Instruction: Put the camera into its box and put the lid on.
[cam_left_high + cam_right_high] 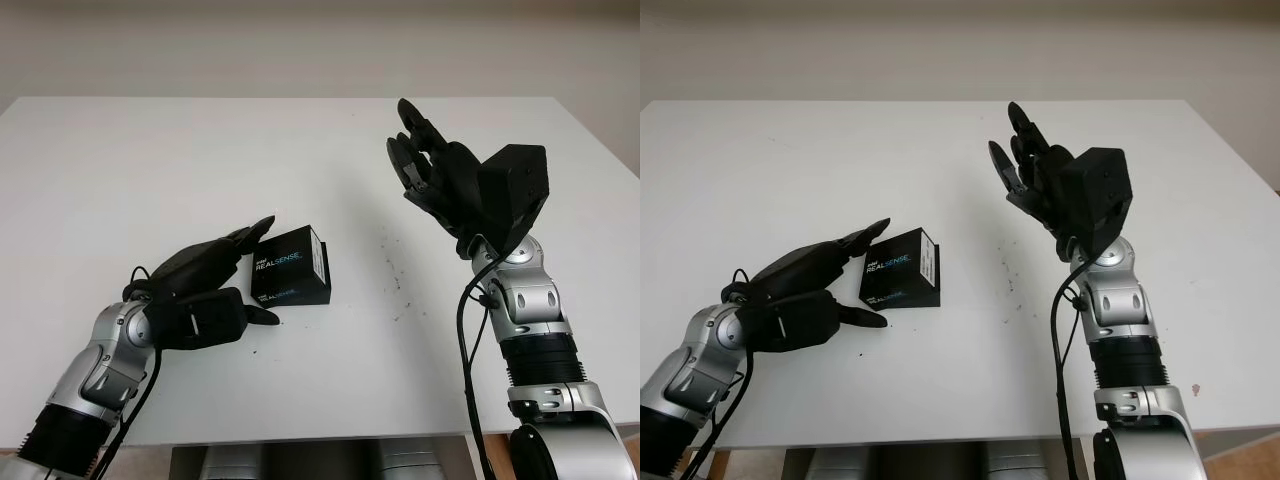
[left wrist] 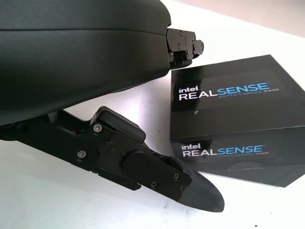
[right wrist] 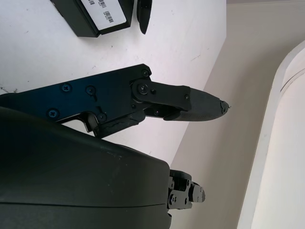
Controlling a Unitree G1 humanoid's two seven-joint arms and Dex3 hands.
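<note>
The black box at the right of the left wrist view carried the brand "intel REALSENSE" twice: once on its top face, with a smaller line beneath that appeared to read "DEPTH CAMERA D405", and once on its front side. The same "intel REALSENSE" wording showed on the box left of centre in the left eye view. In the upper left of the right wrist view, a white label on the box bore barcodes, too small to read.

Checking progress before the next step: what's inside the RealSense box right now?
Cannot tell: the black box sits closed on the white table, lid on, hiding its contents. Left hand open beside it; right hand open, raised.
</note>
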